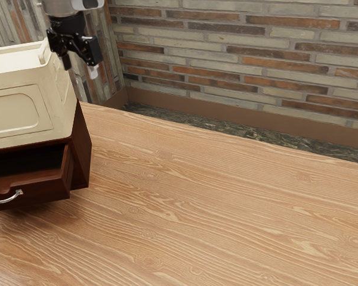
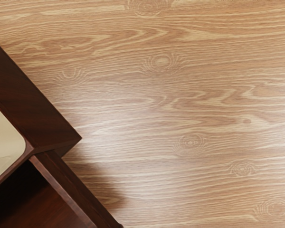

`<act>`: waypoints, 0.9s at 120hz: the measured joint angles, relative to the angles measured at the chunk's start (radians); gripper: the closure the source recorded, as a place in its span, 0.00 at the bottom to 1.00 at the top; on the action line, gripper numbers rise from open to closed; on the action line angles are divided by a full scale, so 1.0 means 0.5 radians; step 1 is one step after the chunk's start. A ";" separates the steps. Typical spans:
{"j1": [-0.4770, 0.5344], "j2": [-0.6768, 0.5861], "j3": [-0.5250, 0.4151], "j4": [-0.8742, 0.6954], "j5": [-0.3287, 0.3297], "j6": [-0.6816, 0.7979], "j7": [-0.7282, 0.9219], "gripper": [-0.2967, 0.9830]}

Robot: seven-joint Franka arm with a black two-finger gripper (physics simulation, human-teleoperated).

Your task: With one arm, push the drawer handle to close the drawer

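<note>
the gripper (image 1: 80, 68), fingers apart and empty, hangs high near the cream box (image 1: 56, 98), likely for clearance. the drawer (image 1: 45, 189) juts from the dark cabinet (image 1: 82, 149) on the desk (image 1: 215, 220); its front handle (image 1: 12, 197) offers somewhere to push.

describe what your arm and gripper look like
My arm is pale grey and smooth where it shows. The gripper is black and angular, with two slim fingers: one dark down to its end, the other with a whitish, rounded tip. I can make out no cables or markings.
</note>
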 joint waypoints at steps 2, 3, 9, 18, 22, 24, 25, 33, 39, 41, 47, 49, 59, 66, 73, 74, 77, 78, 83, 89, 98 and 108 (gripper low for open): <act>0.002 0.000 -0.001 0.000 0.000 0.001 0.003 0.23; 0.003 0.000 -0.001 0.001 0.000 0.001 0.005 0.23; 0.007 -0.002 -0.002 0.001 0.000 0.002 0.013 0.23; 0.009 -0.029 -0.003 -0.012 0.000 0.003 0.025 0.23; 0.012 -0.102 -0.011 -0.089 -0.002 0.011 0.030 0.23; 0.012 -0.147 -0.013 -0.135 -0.004 0.018 0.032 0.23; 0.011 -0.171 -0.014 -0.158 -0.005 0.022 0.033 0.23; 0.001 -0.472 -0.019 -0.490 -0.028 0.041 0.033 0.23; -0.001 -0.722 -0.020 -0.779 -0.053 0.028 0.006 0.23; -0.002 -0.806 -0.020 -0.876 -0.060 0.022 -0.005 0.23; -0.001 -1.056 -0.015 -1.175 -0.073 0.017 -0.045 0.30; 0.001 -1.134 -0.012 -1.268 -0.075 0.020 -0.062 0.33; 0.009 -1.483 0.080 -1.704 -0.077 0.050 -0.164 0.50; 0.011 -1.622 0.129 -1.901 -0.033 0.074 -0.263 0.60; 0.005 -1.768 0.234 -2.137 0.042 0.140 -0.366 0.67; 0.004 -1.790 0.255 -2.171 0.055 0.153 -0.380 0.68; 0.000 -1.854 0.324 -2.274 0.097 0.192 -0.424 0.70; -0.001 -1.870 0.342 -2.302 0.111 0.204 -0.438 0.71; -0.017 -1.925 0.404 -2.427 0.177 0.270 -0.522 0.74; -0.049 -1.961 0.438 -2.543 0.242 0.342 -0.648 0.77; -0.081 -1.981 0.529 -2.655 0.314 0.422 -0.861 0.79; -0.203 -1.987 0.753 -2.690 0.478 0.501 -1.068 0.81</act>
